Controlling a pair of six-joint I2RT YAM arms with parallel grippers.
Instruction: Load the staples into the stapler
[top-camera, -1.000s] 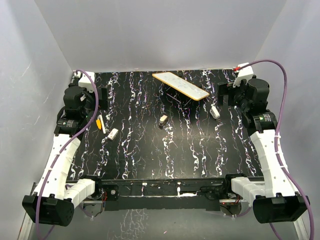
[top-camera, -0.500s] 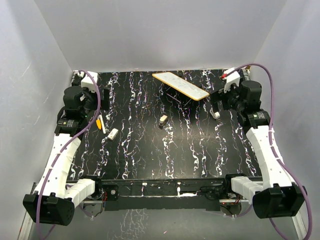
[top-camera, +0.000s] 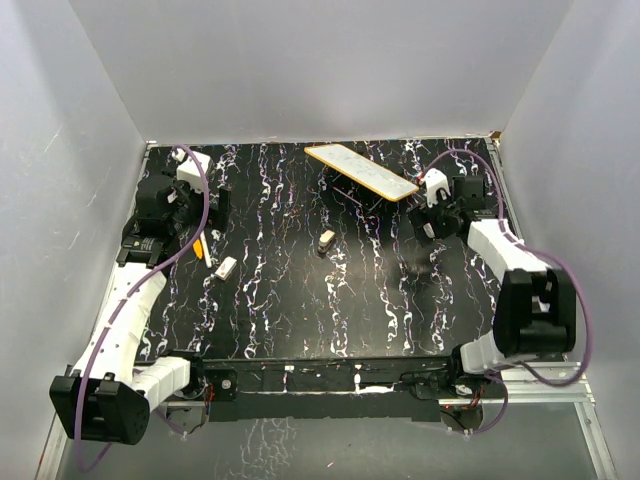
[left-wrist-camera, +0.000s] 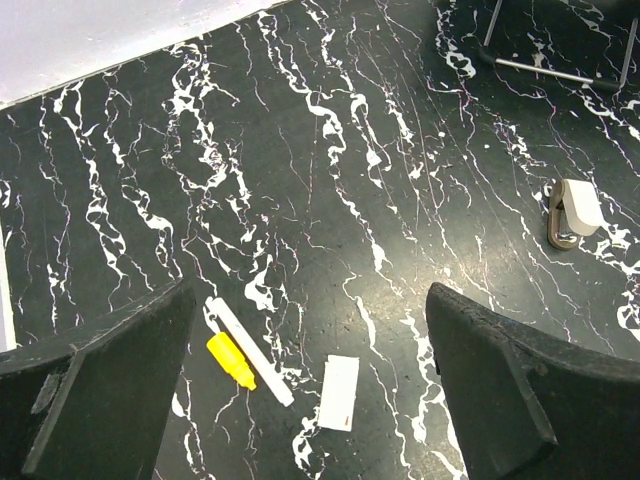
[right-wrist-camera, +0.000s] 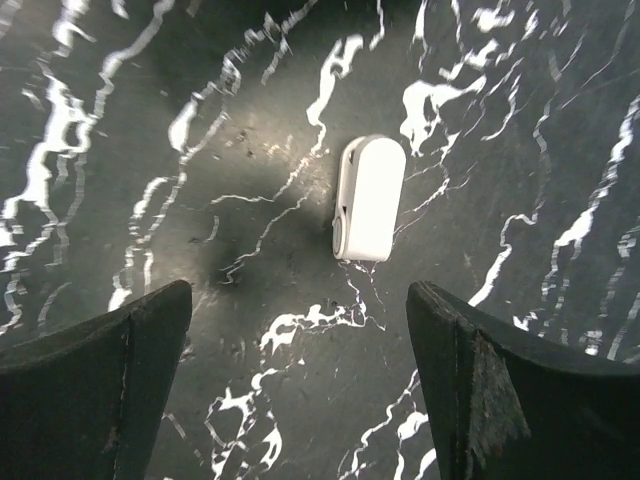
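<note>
Right gripper (right-wrist-camera: 298, 300) hovered with fingers spread over the stapler (right-wrist-camera: 370, 198), which lay flat near the tabletop's right edge, toward the far corner. Left gripper (left-wrist-camera: 310, 300) was likewise spread and empty. Advice: straddle the stapler's long sides, centre, descend squarely, then close.

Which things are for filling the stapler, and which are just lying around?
For the job: stapler; flat white strip, maybe the staples.
Just lying about: yellow-edged board; orange pen; small white-topped piece, unsure.
</note>
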